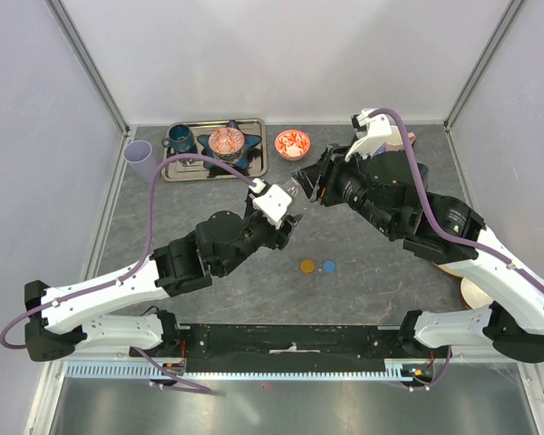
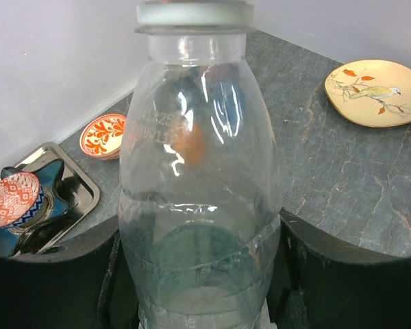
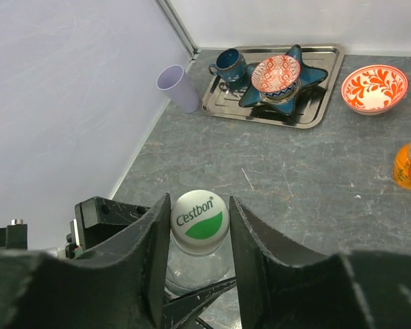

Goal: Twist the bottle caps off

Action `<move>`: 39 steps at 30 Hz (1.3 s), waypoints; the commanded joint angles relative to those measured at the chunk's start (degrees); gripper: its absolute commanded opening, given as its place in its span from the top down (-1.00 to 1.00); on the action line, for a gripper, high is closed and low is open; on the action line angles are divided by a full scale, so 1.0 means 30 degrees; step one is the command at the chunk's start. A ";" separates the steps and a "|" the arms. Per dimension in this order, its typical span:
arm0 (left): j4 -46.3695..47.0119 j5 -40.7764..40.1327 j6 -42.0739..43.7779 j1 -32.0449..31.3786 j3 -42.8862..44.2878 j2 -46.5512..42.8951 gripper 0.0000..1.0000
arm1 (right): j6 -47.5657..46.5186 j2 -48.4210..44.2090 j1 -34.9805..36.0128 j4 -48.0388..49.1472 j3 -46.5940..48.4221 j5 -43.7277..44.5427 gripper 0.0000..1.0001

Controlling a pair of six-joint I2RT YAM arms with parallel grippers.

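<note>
Left gripper (image 1: pixel 286 203) clamps the clear bottle (image 2: pixel 198 171), neck aimed at right gripper (image 1: pixel 306 181), its fingers flanking the cap (image 3: pixel 200 214), can't tell if pinching.

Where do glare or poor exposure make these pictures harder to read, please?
Left wrist: white glints streak the clear bottle. Right wrist: the white-and-green cap is crisp, the dark fingers nearly featureless. Top external: evenly lit, only the tray mirrors.

A lilac cup (image 1: pixel 139 159) and red bowl (image 1: pixel 292 143) flank the steel tray (image 1: pixel 190 170).
</note>
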 commanded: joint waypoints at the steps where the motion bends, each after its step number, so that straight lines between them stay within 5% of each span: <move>1: 0.1304 -0.0497 0.0483 -0.0104 0.0134 -0.0614 0.31 | -0.0103 -0.0248 0.0014 -0.0101 -0.0228 -0.0147 0.16; 5: 0.1451 -0.0527 0.0512 -0.0104 0.0134 -0.0672 0.31 | -0.0073 -0.0131 0.0014 -0.0013 -0.0345 -0.1666 0.47; 9: 0.1685 -0.0527 0.0483 -0.0104 0.0076 -0.0877 0.31 | -0.0043 -0.0218 0.0014 0.0104 -0.0608 -0.2722 1.00; 15: 0.1482 0.4323 -0.0189 0.0361 -0.0159 -0.2221 0.36 | -0.2145 -0.0891 0.0014 0.0690 -0.0844 -0.5386 1.00; 22: 0.0337 2.0217 -0.4258 0.4023 0.1656 -0.2666 0.37 | -0.4787 -0.2093 0.0014 0.0838 -0.0932 -1.0040 1.00; 25: 0.1153 2.3804 -0.5871 0.5167 0.2067 -0.2461 0.36 | -0.5663 -0.2298 0.0014 0.0720 -0.0931 -1.1363 1.00; 34: 0.4260 3.0108 -0.9474 0.6839 0.2097 -0.1201 0.37 | -0.8479 -0.3119 0.0014 0.1334 -0.2542 -1.6345 1.00; 39: 0.6487 3.1376 -1.1117 0.7074 0.1571 -0.0586 0.36 | -0.8861 -0.3266 0.0014 0.1775 -0.2572 -1.8837 1.00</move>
